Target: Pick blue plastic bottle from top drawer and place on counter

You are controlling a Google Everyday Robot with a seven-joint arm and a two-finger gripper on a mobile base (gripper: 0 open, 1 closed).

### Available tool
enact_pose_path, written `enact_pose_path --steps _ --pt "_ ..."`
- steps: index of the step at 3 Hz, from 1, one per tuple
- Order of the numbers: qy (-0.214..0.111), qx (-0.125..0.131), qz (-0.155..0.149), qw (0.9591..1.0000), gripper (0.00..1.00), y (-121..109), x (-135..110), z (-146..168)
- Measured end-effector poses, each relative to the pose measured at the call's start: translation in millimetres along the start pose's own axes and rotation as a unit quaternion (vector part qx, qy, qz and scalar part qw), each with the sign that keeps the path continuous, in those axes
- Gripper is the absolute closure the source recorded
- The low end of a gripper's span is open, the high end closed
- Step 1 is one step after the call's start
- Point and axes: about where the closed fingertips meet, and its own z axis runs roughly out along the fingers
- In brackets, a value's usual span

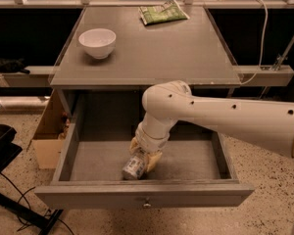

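The top drawer is pulled out, with its round knob at the centre of the front panel. The blue plastic bottle lies on the drawer floor close behind the front panel, a little left of centre. My gripper reaches down into the drawer from the white arm. Its tan fingers sit on both sides of the bottle's far end and are closing on it. The bottle still rests on the drawer floor. The counter is above the drawer.
A white bowl stands on the counter's left side and a green snack packet lies at its back edge. A cardboard box sits on the floor left of the cabinet. A black stand is at the far left.
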Motion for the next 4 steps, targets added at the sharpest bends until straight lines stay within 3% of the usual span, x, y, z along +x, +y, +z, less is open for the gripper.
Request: enact_pose_path --steps 2,3,4 --pt "0.004 0.002 -0.003 1.0000 1.00 -2 -5 -3" --pt "0.016 0.006 -0.014 0.9997 1.00 -7 -21 -14" --pt "0.056 0.019 -0.038 0.9975 1.00 -17 -50 -58"
